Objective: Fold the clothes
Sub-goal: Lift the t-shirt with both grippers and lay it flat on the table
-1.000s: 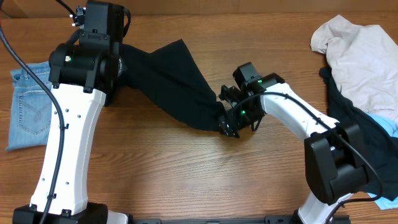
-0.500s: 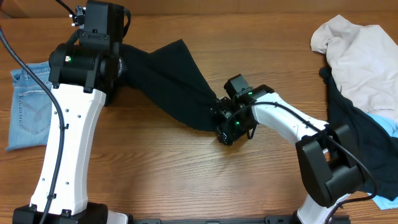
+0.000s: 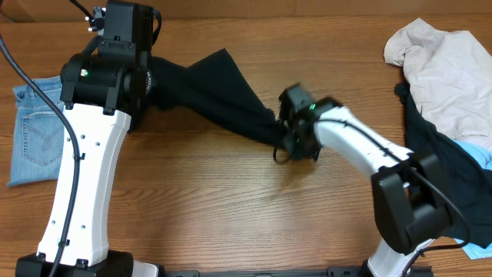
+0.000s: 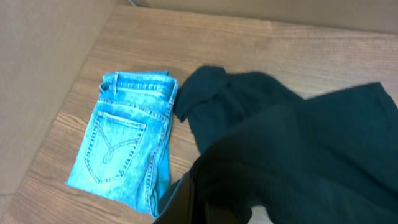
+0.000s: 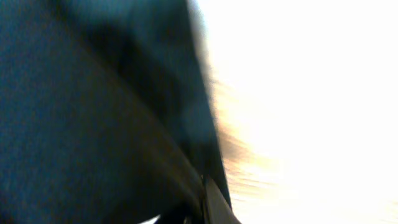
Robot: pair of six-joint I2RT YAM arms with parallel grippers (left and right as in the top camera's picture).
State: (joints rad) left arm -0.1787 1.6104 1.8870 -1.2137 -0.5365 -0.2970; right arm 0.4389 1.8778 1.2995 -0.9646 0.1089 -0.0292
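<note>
A plain black top [image 3: 223,96] stretches in a band across the table between my two arms. My left gripper [image 3: 151,80] is shut on its left end, largely hidden under the wrist. In the left wrist view the black top [image 4: 298,143] bunches over my gripper [image 4: 217,214], with a dark finger [image 4: 183,202] showing at the bottom edge. My right gripper [image 3: 284,142] is shut on the top's right corner. The right wrist view is blurred: the black top [image 5: 93,124] fills the left side and one finger [image 5: 214,205] shows at the bottom.
Folded light-blue jeans [image 3: 34,131] [image 4: 127,149] lie at the left table edge. A heap at the right holds an off-white shirt [image 3: 446,61], a black garment [image 3: 438,161] and a bit of light-blue cloth [image 3: 478,156]. Bare wood runs along the front.
My right gripper went from open to shut on the black top's right corner and shifted slightly up and right. The cloth's lower edge pulled up into a narrower band. The left arm stayed put.
</note>
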